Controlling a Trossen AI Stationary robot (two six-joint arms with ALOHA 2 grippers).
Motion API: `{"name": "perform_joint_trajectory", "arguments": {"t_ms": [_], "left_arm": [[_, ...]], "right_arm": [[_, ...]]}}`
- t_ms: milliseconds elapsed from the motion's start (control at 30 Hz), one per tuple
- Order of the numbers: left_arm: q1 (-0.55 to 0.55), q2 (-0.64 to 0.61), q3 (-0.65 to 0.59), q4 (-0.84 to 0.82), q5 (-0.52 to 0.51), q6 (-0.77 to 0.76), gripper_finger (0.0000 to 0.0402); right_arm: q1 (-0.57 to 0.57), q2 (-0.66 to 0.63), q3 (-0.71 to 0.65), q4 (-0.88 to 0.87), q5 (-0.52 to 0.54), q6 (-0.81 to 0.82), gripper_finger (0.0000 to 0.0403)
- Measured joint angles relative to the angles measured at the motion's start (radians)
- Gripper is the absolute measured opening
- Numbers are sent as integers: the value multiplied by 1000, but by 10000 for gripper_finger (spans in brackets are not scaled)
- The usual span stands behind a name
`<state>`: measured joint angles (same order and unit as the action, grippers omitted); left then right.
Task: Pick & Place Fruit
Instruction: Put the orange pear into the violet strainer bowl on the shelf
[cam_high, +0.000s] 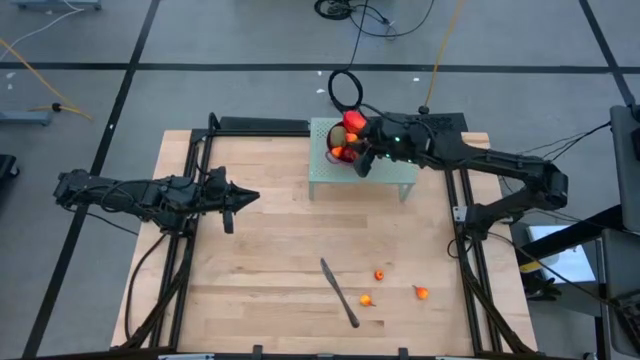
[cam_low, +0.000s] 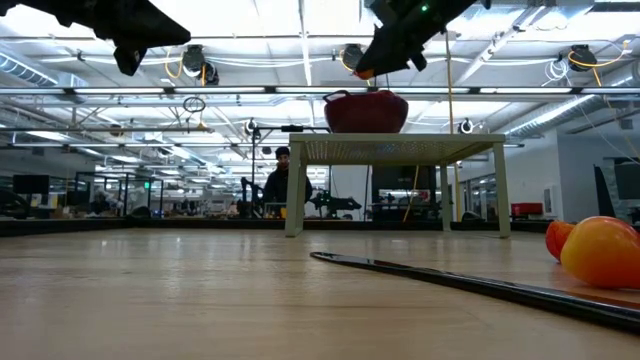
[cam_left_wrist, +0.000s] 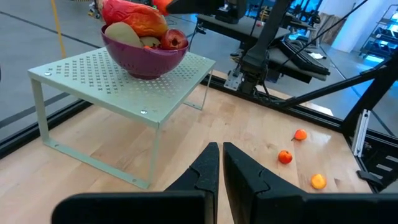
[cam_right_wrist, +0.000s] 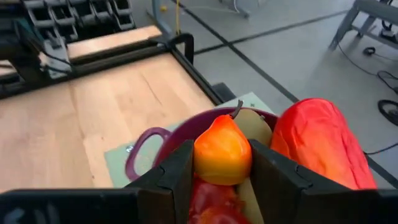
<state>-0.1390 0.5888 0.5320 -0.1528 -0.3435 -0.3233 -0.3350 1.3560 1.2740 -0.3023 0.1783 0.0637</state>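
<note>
Clearly the orange-yellow pear (cam_right_wrist: 222, 151) sits clamped between the two fingers of the right tool (cam_right_wrist: 221, 177), stem away from the wrist, gripped across its belly so it hangs steady. Directly beneath the tool is the purple bowl (cam_left_wrist: 145, 57), already crowded: the red-yellow mango (cam_right_wrist: 322, 149) just beside the pear on one side, a pale green-brown fruit (cam_left_wrist: 122, 34), probably a kiwi, and a dark red round fruit (cam_left_wrist: 175, 40) below. My read: the pear is either about to be dropped in or just lifted out; can't tell which, but the tool hovers above the rim and isn't resting in the bowl.

Bowl stands on a pale green perforated stand (cam_high: 362, 172) at the far edge of the surface (cam_high: 280, 240), which raises it, so the right arm has to work high.

Well away from the right tool, near the front edge, three tiny orange-red fruits (cam_high: 379, 275) lie loose and apart from one another, with a long dark knife (cam_high: 339, 292) lying just beside them. Likely next in line if the job is loading the bowl.

Left tool (cam_left_wrist: 220, 168) is clenched on nothing, parked over the left side of the surface, pointing toward the stand, waiting.

A person shows far behind the surface in the low view, not involved.
</note>
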Motion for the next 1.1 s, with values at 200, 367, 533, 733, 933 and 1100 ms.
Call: {"name": "perform_joint_trajectory", "arguments": {"t_ms": [200, 367, 533, 733, 933, 1100], "left_arm": [[0, 0, 0, 0, 0, 0, 21], [0, 0, 0, 0, 0, 1, 21], [0, 0, 0, 0, 0, 1, 21], [0, 0, 0, 0, 0, 4, 21], [0, 0, 0, 0, 0, 7, 21], [0, 0, 0, 0, 0, 6, 21]], "right_arm": [[-7, 55, 31, -27, -1, -5, 130], [-6, 55, 33, -38, -6, 4, 130], [-6, 55, 33, -40, -48, 7, 130], [-6, 55, 33, -43, -48, 4, 130], [-6, 55, 33, -73, -47, 3, 130], [-7, 55, 33, -84, -46, 3, 130]]}}
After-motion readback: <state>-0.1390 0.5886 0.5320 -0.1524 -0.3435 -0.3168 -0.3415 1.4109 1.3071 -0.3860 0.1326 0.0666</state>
